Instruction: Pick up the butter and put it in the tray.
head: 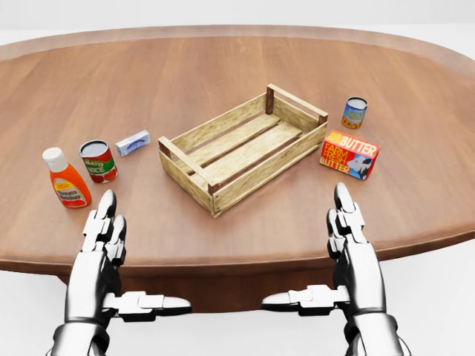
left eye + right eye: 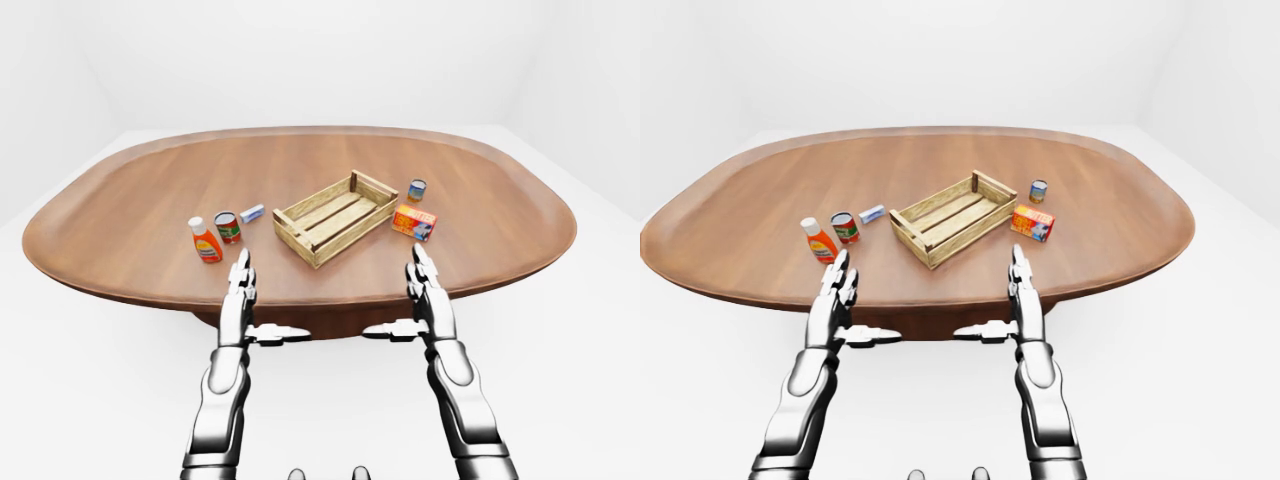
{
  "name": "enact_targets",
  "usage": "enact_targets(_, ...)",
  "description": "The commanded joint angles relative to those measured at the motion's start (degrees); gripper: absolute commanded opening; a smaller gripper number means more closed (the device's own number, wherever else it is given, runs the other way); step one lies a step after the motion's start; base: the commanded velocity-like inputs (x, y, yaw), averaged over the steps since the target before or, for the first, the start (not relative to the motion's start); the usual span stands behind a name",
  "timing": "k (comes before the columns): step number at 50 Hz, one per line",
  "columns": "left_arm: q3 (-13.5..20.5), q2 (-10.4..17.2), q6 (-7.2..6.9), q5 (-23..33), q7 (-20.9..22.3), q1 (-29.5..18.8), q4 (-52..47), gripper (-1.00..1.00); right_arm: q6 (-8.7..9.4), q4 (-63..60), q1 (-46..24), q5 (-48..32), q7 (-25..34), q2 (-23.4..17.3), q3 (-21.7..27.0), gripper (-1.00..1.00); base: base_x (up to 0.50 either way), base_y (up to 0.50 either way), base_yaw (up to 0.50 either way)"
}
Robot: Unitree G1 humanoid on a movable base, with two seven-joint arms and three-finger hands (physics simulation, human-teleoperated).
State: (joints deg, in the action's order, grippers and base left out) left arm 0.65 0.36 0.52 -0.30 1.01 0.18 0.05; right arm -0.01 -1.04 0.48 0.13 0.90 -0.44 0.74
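Note:
The butter (image 1: 349, 154) is an orange and red box lying on the wooden table, just right of the tray. The tray (image 1: 243, 147), a slatted wooden crate, stands empty in the middle of the head view. My right hand (image 1: 343, 222) is open, fingers stretched flat, at the table's near edge below the butter and apart from it. Over the same edge at lower left my left hand (image 1: 105, 226) is open too, below the orange bottle. Neither hand holds anything.
An orange sauce bottle (image 1: 65, 179), a red tomato can (image 1: 98, 161) and a small blue-grey packet (image 1: 133, 143) stand left of the tray. A small can (image 1: 354, 113) stands above the butter. The oval table (image 2: 120, 200) is ringed by white floor.

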Motion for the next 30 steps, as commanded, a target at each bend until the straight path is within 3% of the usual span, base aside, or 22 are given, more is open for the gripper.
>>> enact_targets(1,1.0,0.6,1.8,-0.2,1.6,-0.3,1.7,1.0,-0.31,-1.4,0.4,-0.4,1.5,-0.5,0.7,1.0,0.0,0.0,0.0)
enact_targets(7,0.8,0.5,2.06,0.2,1.4,-0.1,1.7,1.0,-0.64,-1.9,1.2,-0.8,2.3,-0.4,0.1,1.0,0.0,0.0,0.0)
enact_targets(13,1.0,0.6,1.98,0.1,1.5,-0.1,1.5,1.0,1.04,-3.9,1.7,0.1,3.7,-0.2,-0.5,1.0,0.0,-0.05,0.0)
enact_targets(15,0.9,0.6,1.92,0.2,1.5,0.0,1.3,1.0,1.74,-4.0,1.7,0.4,3.6,-0.1,-0.5,1.0,0.0,-0.5,0.0)
enact_targets(30,0.5,0.4,1.82,0.1,1.8,0.6,0.6,1.0,0.61,-3.6,1.9,-0.5,3.5,0.1,-1.1,1.0,0.0,-0.49,0.0)
